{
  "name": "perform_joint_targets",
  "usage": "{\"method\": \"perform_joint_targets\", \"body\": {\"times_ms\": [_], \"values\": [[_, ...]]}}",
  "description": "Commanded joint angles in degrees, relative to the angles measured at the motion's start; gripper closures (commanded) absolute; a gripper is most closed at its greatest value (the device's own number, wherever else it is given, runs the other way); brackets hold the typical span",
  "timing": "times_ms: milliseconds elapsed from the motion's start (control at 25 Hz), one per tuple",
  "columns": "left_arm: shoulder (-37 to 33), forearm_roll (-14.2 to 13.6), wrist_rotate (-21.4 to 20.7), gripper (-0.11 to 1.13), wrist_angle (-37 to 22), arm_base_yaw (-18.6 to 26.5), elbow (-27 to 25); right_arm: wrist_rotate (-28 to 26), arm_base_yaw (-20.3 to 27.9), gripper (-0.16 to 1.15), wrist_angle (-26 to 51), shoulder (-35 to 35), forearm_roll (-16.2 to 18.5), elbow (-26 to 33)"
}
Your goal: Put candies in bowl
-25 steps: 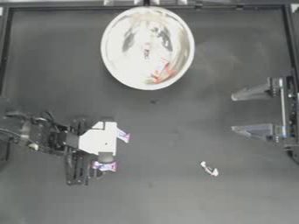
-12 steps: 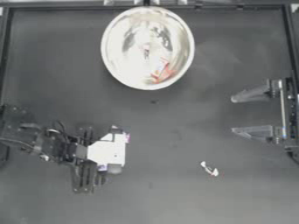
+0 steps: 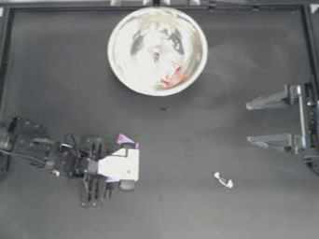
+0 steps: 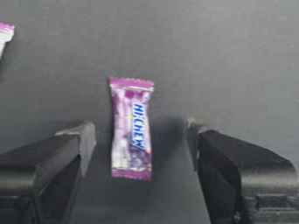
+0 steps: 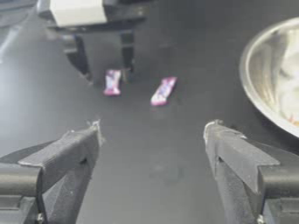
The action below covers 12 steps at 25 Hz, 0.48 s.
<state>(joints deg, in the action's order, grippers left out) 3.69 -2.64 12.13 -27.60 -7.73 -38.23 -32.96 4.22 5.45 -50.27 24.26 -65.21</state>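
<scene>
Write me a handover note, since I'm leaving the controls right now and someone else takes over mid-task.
Left gripper: open, low over the table's left front, jaws on either side of a purple candy, not closed on it.
Right gripper: open, parked at the right edge.
Second purple candy lies on the table just beside the left gripper. Whitish twisted candy lies toward the front right.
Bowl at the back holds a red-and-white candy; its glare hides any others.
Left: grasp the purple candy, then bowl all three.
</scene>
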Motion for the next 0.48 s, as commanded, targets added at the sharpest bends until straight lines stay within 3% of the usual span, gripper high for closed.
{"method": "perform_joint_targets", "body": {"times_ms": [40,240,480], "values": [[-0.5,-2.2,1.7,0.07,0.0,0.1,1.1,-0.1,0.0,-0.01,-0.6,0.2,-0.2,0.7],[-0.2,-2.6,2.5,0.09,-0.5,0.1,1.2,-0.1,0.0,-0.01,-0.8,0.2,-0.1,0.7],[-0.1,-2.5,2.5,0.33,-0.4,0.0,1.2,-0.1,0.0,-0.01,-0.8,0.2,-0.2,0.8]]}}
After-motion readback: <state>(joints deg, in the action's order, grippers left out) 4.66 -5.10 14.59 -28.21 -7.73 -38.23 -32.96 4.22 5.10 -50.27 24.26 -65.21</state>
